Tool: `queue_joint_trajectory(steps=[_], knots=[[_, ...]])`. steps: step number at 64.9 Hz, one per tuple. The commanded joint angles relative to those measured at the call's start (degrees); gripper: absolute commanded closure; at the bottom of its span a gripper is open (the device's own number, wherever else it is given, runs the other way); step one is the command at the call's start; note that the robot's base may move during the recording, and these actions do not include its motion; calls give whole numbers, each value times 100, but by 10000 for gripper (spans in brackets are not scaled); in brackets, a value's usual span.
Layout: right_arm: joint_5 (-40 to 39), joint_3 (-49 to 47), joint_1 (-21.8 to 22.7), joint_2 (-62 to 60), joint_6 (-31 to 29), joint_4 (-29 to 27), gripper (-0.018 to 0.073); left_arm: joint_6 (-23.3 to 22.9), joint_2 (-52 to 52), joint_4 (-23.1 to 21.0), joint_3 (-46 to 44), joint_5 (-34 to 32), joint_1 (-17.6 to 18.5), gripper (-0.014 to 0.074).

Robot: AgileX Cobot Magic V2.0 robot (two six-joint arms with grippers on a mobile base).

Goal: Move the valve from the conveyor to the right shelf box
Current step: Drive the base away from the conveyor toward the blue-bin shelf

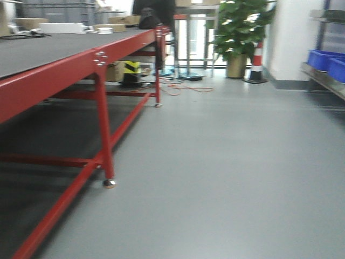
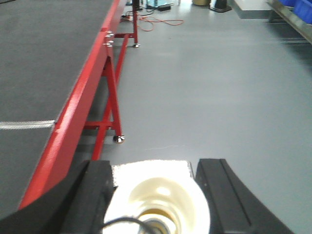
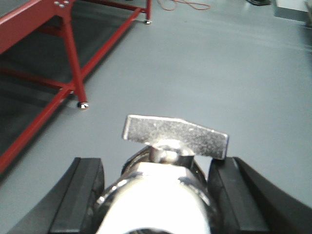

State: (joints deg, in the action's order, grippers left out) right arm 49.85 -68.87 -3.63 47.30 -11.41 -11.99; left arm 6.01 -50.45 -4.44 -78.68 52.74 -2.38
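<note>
In the right wrist view my right gripper (image 3: 158,163) is shut on the valve (image 3: 161,195), a shiny silvery body with a flat metal T-handle (image 3: 175,134) on top, held above the grey floor. In the left wrist view my left gripper (image 2: 156,168) is shut on a second valve (image 2: 161,200), seen end-on with its whitish plastic end cap between the black fingers. The conveyor (image 1: 48,51), a wide dark grey belt on a red frame, runs along the left and also shows in the left wrist view (image 2: 39,63). Neither gripper shows in the front view.
A metal shelf (image 1: 323,81) with blue boxes (image 1: 326,60) stands at the far right. Ahead are a potted plant (image 1: 240,32), a red-and-white cone (image 1: 257,62), orange cable (image 1: 183,86) on the floor and red conveyor legs (image 1: 105,140). Cardboard boxes (image 1: 116,24) sit at the belt's far end.
</note>
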Motion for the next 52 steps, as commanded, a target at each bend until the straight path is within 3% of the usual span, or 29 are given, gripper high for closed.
queue_joint_trajectory(steps=[1, 52], knots=[[-405, -41, 4, -54, -6, 14, 712, -25, 68, -52, -29, -322, 25, 708], [-405, -41, 4, -54, -6, 14, 712, -25, 68, -52, -29, -322, 25, 708]])
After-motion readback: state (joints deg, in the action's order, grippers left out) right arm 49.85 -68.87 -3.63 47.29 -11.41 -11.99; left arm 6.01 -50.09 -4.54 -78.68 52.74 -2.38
